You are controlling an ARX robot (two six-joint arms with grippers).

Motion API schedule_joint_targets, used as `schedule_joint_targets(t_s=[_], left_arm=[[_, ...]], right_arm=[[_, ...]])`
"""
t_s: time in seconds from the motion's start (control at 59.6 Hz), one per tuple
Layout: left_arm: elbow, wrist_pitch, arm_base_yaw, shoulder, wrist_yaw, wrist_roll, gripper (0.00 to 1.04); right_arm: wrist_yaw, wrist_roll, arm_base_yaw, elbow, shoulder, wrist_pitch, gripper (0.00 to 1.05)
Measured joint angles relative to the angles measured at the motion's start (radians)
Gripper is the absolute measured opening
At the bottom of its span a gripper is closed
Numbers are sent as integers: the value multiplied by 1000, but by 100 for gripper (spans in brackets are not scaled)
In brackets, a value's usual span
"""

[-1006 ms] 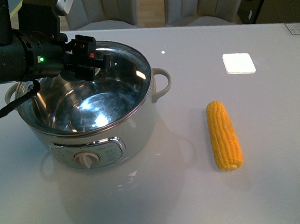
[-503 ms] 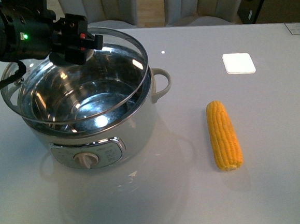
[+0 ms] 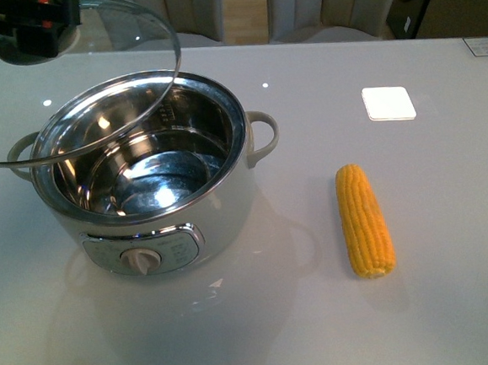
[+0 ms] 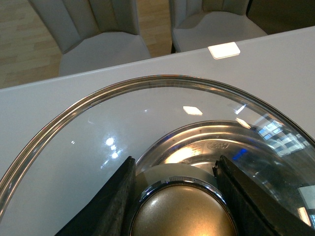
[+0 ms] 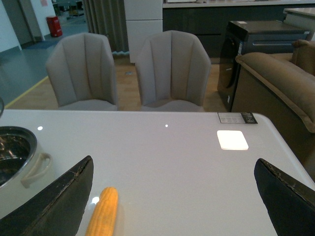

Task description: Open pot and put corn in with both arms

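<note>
Our left end effector [image 4: 174, 196] pinches the knob [image 4: 183, 214] of the glass lid [image 3: 108, 66], tilted above the ten o'clock rim of the pot [image 3: 225, 205] — a slip there could drop glass onto steel. Our right end effector [image 5: 172, 189] gapes empty; the corn [image 3: 364, 220] lies at the pot's three o'clock.

The right gripper [image 5: 173, 160] is hanging over the table [image 5: 162, 147] with its jaws spread wide. The corn [image 5: 102, 212] is lying flat well below the jaws. The pot [image 5: 17, 155] is sitting near the corn, not touching it. Two chairs [image 5: 170, 69] are standing well beyond the corn.
</note>
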State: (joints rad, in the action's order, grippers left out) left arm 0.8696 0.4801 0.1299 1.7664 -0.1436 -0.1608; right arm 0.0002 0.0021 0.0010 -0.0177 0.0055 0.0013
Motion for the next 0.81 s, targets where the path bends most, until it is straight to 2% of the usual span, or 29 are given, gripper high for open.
schedule_joint_targets(t_s=[0.252, 0.805], left_arm=[[-29, -3, -97, -18, -31, -27, 43], [-58, 45, -404, -14, -129, -79, 43]], right_arm=[[0, 0, 0, 0, 0, 0, 96], [0, 0, 0, 0, 0, 0, 96]])
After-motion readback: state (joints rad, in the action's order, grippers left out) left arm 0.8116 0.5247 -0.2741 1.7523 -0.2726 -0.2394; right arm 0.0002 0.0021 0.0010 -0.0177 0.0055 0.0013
